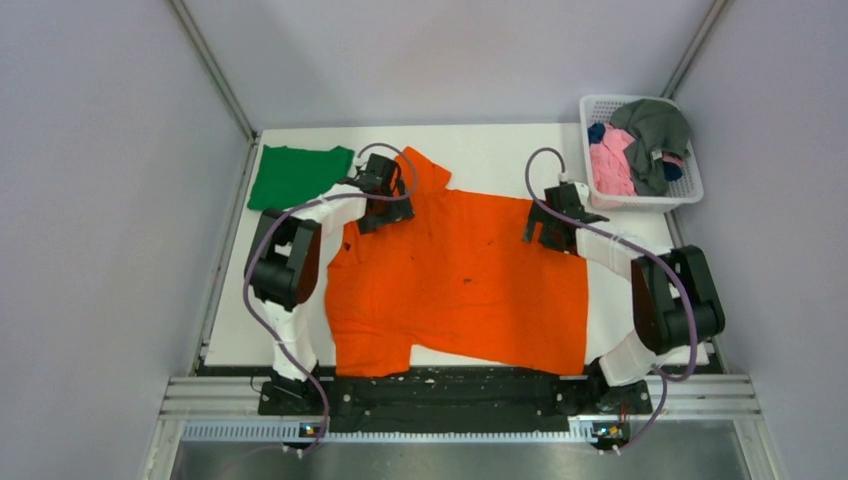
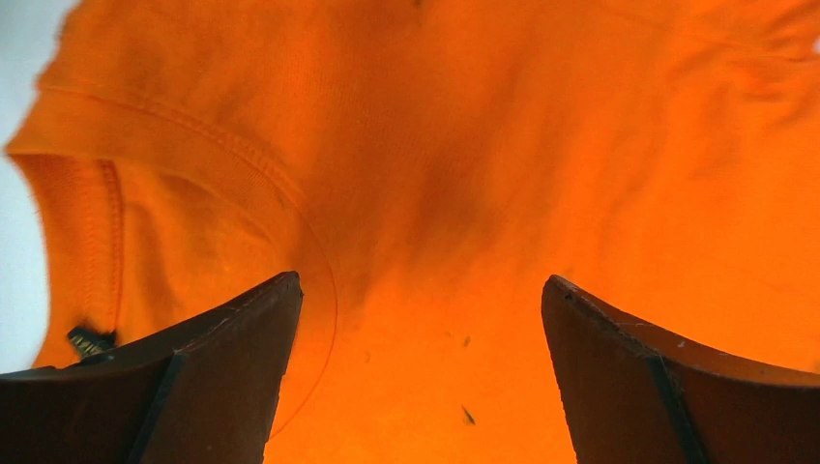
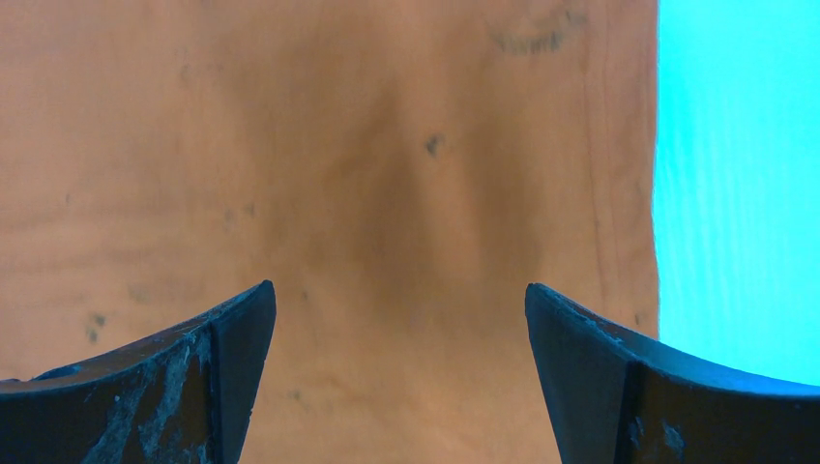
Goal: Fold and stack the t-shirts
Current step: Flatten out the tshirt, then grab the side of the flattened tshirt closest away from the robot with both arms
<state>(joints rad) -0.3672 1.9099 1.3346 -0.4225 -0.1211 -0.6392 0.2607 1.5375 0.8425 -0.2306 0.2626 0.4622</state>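
A bright orange t-shirt (image 1: 460, 280) with small dark specks lies spread flat across the middle of the white table (image 1: 490, 150). My left gripper (image 1: 385, 212) hangs open just above its far-left part near the collar (image 2: 87, 213); in the left wrist view the left gripper (image 2: 421, 280) has only orange cloth (image 2: 464, 145) under its spread jaws. My right gripper (image 1: 545, 235) is open over the shirt's far-right edge; in the right wrist view the right gripper (image 3: 399, 285) holds nothing, and the cloth (image 3: 338, 145) looks tan. A folded green t-shirt (image 1: 295, 175) lies at the far left.
A white basket (image 1: 690, 195) at the far right corner holds pink (image 1: 612, 165), grey (image 1: 655, 130) and dark blue (image 1: 597, 132) shirts. Grey walls close in the table on both sides and at the back. The arm bases stand at the near edge.
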